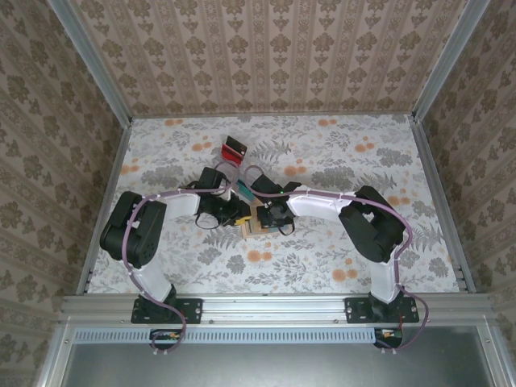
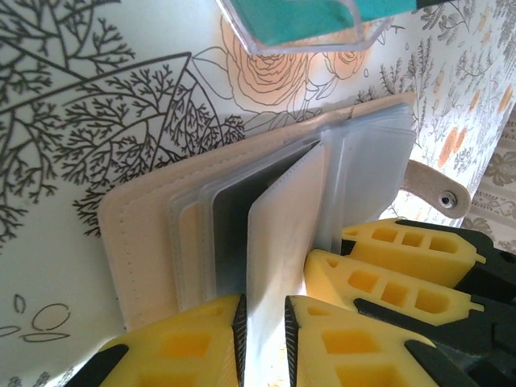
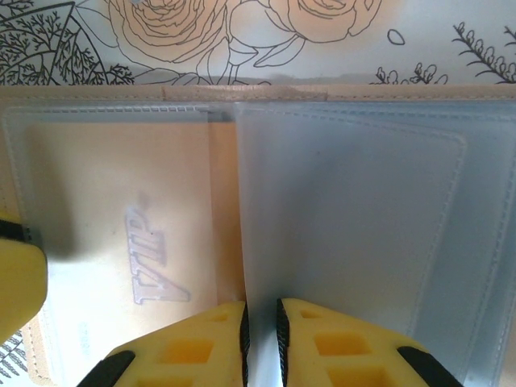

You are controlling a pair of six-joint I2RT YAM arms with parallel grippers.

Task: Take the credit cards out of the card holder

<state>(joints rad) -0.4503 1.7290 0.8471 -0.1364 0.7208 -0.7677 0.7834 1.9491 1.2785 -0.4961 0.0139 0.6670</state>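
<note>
Left gripper (image 2: 264,322): fingers drawn almost together, closing around the near edge of a pale pocket leaf (image 2: 282,218) that stands upright from the open card holder (image 2: 137,234).

Right gripper (image 3: 260,326): fingers likewise nearly closed, still apart at the edge of a blue-grey leaf (image 3: 355,218).

The two grippers sit side by side over the holder, which lies open on the floral table (image 2: 72,121), mid-table in the top view. One of the credit cards (image 3: 121,201), embossed VIP, sits inside the pocket to the left of the right gripper's leaf and is not yet drawn out.

Judgement: you are parting leaves to expose a card. Pin the holder with one grip. Hold the other grip light so the plastic does not crease, and take the card's free edge, not the sleeve.

Beyond the holder, the clear stand (image 2: 298,40) with the teal card (image 2: 306,16) is close. Lift low and away from it.
</note>
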